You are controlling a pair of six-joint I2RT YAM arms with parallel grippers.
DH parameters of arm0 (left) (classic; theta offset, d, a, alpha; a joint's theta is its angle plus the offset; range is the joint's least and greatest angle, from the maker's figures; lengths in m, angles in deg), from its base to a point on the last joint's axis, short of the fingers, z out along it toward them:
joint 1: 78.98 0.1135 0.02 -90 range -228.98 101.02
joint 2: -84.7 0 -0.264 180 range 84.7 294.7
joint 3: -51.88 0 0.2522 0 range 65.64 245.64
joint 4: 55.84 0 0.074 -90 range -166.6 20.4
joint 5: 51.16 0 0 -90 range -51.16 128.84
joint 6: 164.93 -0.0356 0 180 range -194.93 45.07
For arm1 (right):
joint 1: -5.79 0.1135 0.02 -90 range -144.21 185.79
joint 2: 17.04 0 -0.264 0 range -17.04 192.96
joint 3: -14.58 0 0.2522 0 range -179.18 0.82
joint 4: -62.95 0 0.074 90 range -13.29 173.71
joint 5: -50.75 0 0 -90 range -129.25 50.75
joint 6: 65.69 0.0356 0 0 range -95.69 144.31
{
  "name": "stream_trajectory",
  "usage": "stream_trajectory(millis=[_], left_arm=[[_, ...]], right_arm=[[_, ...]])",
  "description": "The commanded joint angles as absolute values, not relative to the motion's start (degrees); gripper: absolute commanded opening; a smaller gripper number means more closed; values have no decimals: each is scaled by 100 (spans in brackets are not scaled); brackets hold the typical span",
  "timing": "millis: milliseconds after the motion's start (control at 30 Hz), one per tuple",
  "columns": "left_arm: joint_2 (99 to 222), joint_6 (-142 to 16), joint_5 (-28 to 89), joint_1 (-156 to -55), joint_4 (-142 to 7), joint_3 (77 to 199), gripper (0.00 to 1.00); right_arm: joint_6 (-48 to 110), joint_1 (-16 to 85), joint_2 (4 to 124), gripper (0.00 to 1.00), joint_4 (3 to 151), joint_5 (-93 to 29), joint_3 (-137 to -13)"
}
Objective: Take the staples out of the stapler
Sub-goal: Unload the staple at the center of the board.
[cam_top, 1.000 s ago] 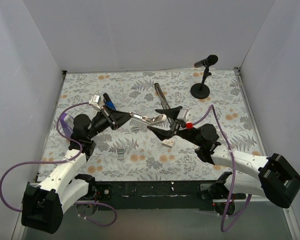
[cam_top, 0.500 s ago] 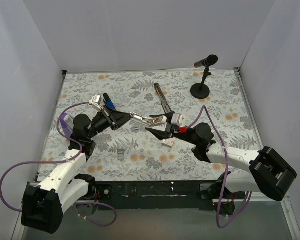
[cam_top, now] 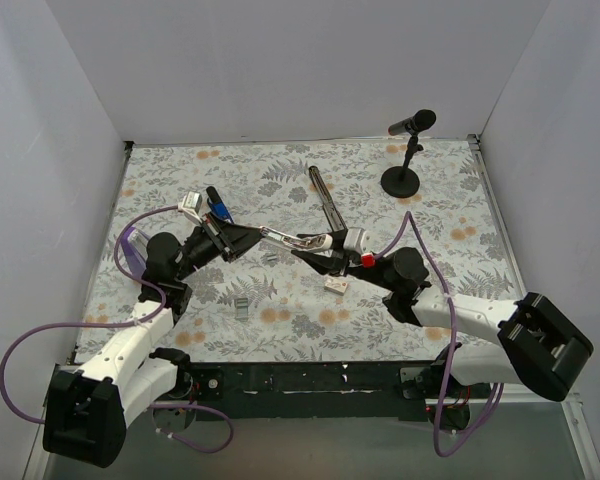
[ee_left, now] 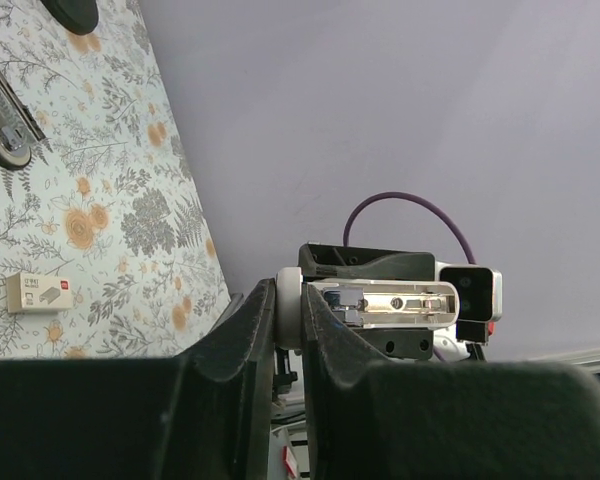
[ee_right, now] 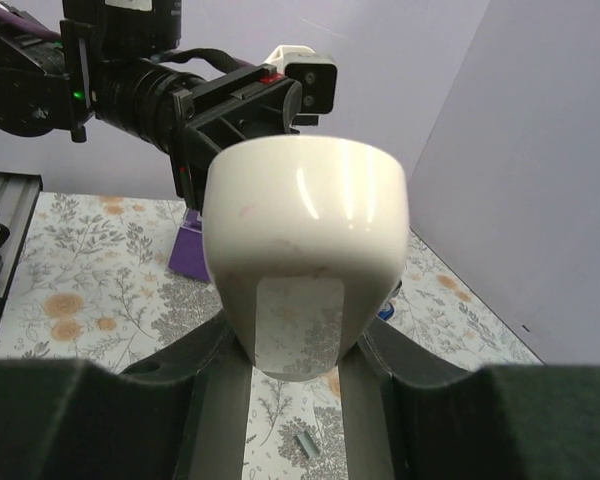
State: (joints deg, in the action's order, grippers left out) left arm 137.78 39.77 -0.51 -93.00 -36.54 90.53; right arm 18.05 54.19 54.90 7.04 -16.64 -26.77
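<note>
The stapler's silver staple channel hangs above the table between my two grippers. My left gripper is shut on its left end; in the left wrist view the black fingers pinch a pale plate edge, and the shiny channel runs off to the right. My right gripper has its fingers against both sides of the channel's rounded white end. The stapler's long grey bar lies on the table behind. A blue-and-black piece lies by my left wrist.
A black microphone on a round stand is at the back right. A small white block and loose staple strips lie on the floral table. A purple block sits left. Grey walls enclose three sides.
My right gripper moved left up to the silver channel's free end and its fingers narrowed from wide apart onto that end. The left gripper kept its grip and place.
</note>
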Motion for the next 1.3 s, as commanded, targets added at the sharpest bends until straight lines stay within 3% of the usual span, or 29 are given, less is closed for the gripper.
stream_trajectory(millis=[0, 33, 133, 267, 567, 733, 933, 1267], left_arm=[[13691, 6079, 8, -9305, -3689, 9060, 15], [13691, 5947, 17, -9313, -3786, 9139, 34], [13779, 5113, 87, -9305, -4690, 9524, 55], [14015, 4023, 289, -9287, -5623, 10052, 68], [14666, 1556, 1158, -9278, -7940, 11467, 75], [14772, 1147, 1784, -8989, -8691, 11960, 77], [14842, 1016, 1221, -8321, -8735, 11838, 77], [14219, 164, 2354, -8206, -8929, 11346, 78]], right_arm=[[1527, 5422, 5196, 1, 524, -2061, -2809], [1326, 5422, 5056, 1, 891, -2140, -2853], [833, 5422, 4740, 1, 1745, -2290, -2880], [-220, 5422, 4449, 1, 2896, -2658, -3002], [-1637, 5623, 4527, 1, 4407, -4266, -3371], [-2752, 5931, 5080, 1, 4507, -5479, -3355], [-3605, 6502, 5782, 1, 4586, -6393, -3556], [-5679, 7398, 7111, 1, 4374, -7809, -3785]])
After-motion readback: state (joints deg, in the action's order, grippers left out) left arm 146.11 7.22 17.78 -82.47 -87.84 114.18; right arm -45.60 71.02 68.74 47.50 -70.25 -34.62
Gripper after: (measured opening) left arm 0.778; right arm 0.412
